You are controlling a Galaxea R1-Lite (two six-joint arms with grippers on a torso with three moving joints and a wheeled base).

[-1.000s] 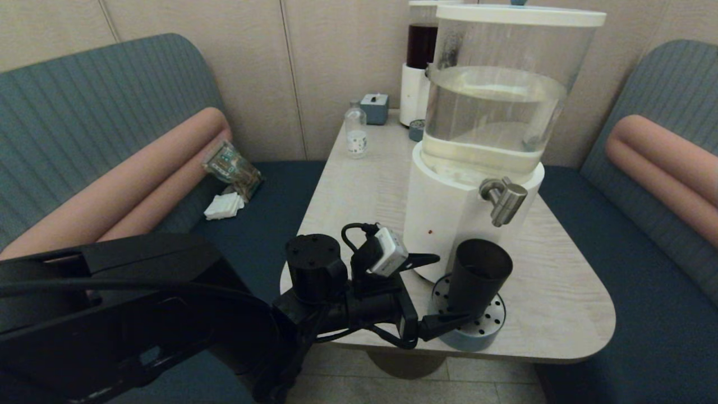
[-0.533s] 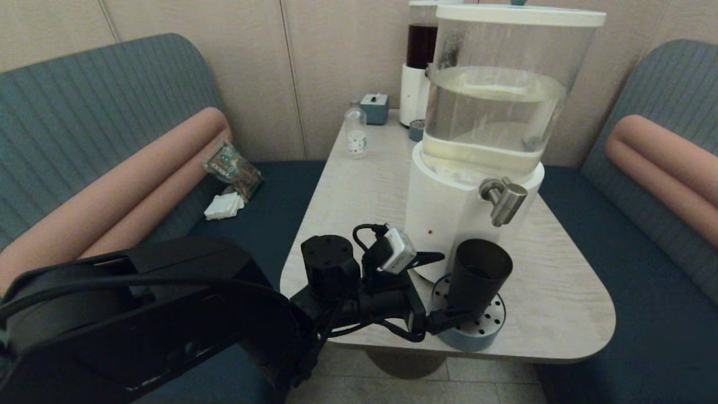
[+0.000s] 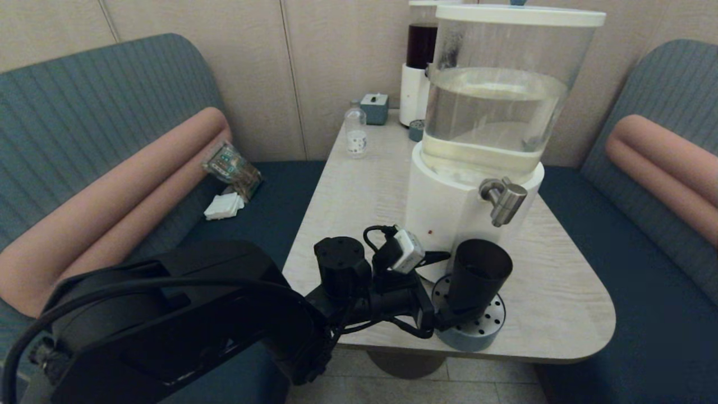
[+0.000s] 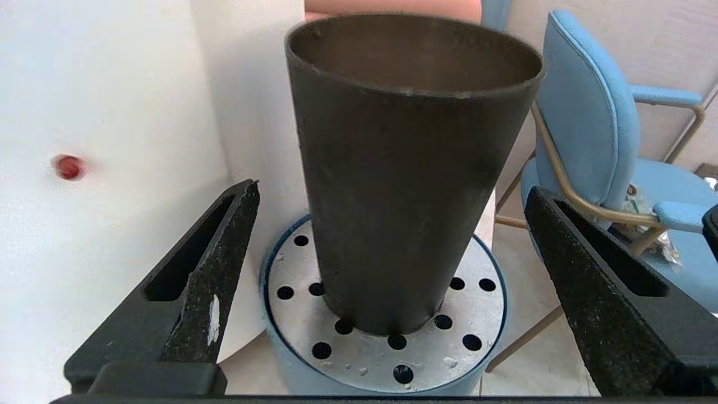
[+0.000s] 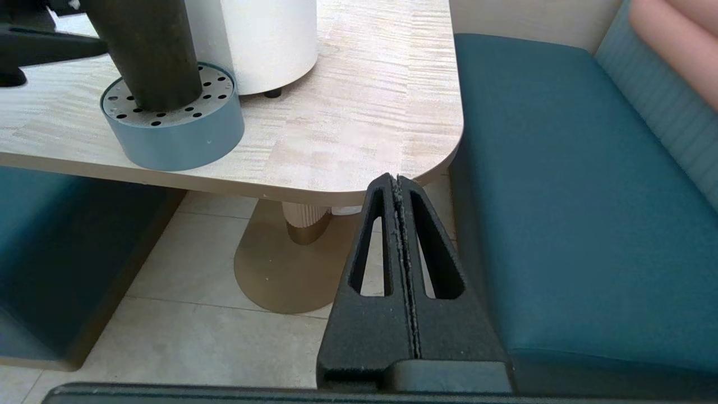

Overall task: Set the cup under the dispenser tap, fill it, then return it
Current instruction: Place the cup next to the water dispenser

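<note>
Cup (image 3: 477, 275) stands upright on the perforated drip tray (image 3: 493, 328) at the bench's (image 3: 359, 185) front edge, below the dispenser tap (image 3: 505, 201). Left pincer (image 4: 392, 264) is spread around it, untouching. Right pincer (image 5: 400, 196), pressed together, hangs parked off the front-right corner. Likely next: close squarely for the return.

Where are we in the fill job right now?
Placed: the cup stands upright on the perforated drip tray, below the dispenser tap. In hand: the left gripper is open, fingers either side of the cup without touching. No water is visibly running; whether the cup is filled cannot be told. Left: returning it. The right gripper is parked shut off the table's edge.
</note>
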